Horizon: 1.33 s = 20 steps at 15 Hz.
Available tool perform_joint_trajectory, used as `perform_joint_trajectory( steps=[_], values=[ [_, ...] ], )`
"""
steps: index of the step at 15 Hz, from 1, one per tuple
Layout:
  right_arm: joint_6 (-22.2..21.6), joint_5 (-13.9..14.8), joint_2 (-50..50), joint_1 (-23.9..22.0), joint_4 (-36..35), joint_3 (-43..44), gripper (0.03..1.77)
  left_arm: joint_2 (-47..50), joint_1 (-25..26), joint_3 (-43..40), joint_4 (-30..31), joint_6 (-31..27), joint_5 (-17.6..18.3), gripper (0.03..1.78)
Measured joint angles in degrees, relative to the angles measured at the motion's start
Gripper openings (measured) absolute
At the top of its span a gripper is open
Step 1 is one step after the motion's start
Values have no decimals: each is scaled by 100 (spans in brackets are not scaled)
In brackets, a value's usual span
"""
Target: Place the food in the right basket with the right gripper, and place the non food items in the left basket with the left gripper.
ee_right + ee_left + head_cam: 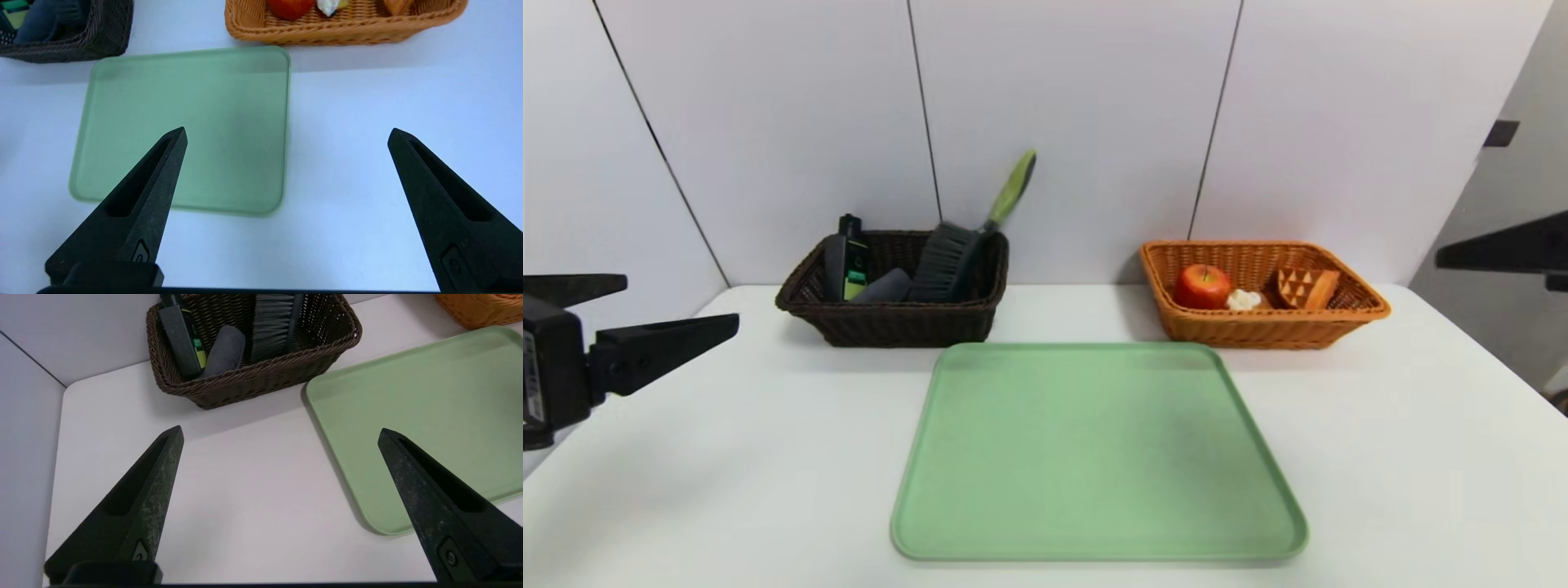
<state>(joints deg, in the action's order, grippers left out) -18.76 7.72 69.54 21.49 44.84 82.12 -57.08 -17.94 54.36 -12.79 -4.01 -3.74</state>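
Head view: we see the dark basket at the back left of the worktop, holding the brush, the cloth roll and the pump bottle. The orange basket at the back right holds the apple and the tart slice. A green tray lies bare between us and them. Our left pincer hangs open at the left edge; our right pincer is open too, gripping nothing.
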Motion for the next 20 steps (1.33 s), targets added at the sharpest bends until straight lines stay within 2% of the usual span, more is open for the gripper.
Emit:
perform_joint_trajectory(
  steps=[2,6,12,15,17,20],
  values=[
    [116,5,-791,-20,-11,-528,169,315,100,-106,-239,-10,-33,169],
    [240,5,-2136,-193,-22,-1202,169,1148,708,-690,-366,-56,-52,169],
    [294,-111,-3373,-667,-44,-2153,169,2477,1309,-1925,-527,-78,-20,169],
    [304,-229,-3861,-800,-49,-2628,169,3001,1558,-2467,-527,-94,-5,169],
    [336,-430,-4118,-892,-52,-2837,169,3335,1701,-2751,-557,-144,57,169],
    [560,-601,-4570,-1020,-52,-3212,169,3810,1810,-2915,-969,-161,199,169]
  ],
)
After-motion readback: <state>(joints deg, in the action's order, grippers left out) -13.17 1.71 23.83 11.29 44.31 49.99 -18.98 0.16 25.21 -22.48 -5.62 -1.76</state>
